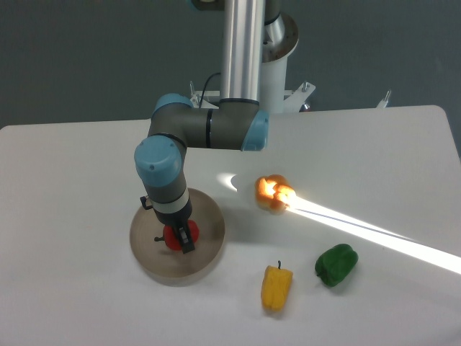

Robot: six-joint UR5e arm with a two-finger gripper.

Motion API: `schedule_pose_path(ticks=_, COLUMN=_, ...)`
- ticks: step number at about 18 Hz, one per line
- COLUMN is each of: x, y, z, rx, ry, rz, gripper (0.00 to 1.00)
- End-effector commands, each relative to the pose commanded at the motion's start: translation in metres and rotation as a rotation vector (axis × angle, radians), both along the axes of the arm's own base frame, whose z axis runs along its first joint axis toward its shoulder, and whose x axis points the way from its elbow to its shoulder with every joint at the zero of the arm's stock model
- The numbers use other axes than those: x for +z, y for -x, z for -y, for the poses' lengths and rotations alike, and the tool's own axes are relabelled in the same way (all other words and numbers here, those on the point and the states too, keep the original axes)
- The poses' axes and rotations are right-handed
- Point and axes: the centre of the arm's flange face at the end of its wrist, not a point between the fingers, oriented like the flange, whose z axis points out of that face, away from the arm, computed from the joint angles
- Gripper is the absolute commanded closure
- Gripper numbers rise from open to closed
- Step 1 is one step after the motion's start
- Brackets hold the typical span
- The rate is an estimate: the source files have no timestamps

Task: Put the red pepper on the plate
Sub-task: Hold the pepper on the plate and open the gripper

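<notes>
A robot arm reaches down over a round beige plate at the left front of a white table. Its gripper points straight down, jaws closed narrowly on the red pepper, which sits near the plate's middle, low over the surface or touching it; contact cannot be told from this angle. The pepper is held from above, probably so it can be let go squarely inside the low rim, away from the edge. The task looks nearly done, with only the release and lift remaining. Bare plate surrounds the pepper on all sides, so it has room to settle. An orange pepper lies to the right in a bright streak of light, with a yellow pepper and a green pepper nearer the front, all well apart from the plate. Straight above the gripper nothing blocks a lift
</notes>
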Motion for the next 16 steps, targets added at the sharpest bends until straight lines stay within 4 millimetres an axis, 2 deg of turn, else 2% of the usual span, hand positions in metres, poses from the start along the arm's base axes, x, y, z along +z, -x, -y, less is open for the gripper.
schedule_pose_path(ticks=16, x=-0.0072, y=-0.0049, z=0.004, rx=0.029, ry=0.0, rz=0.043, gripper=0.49)
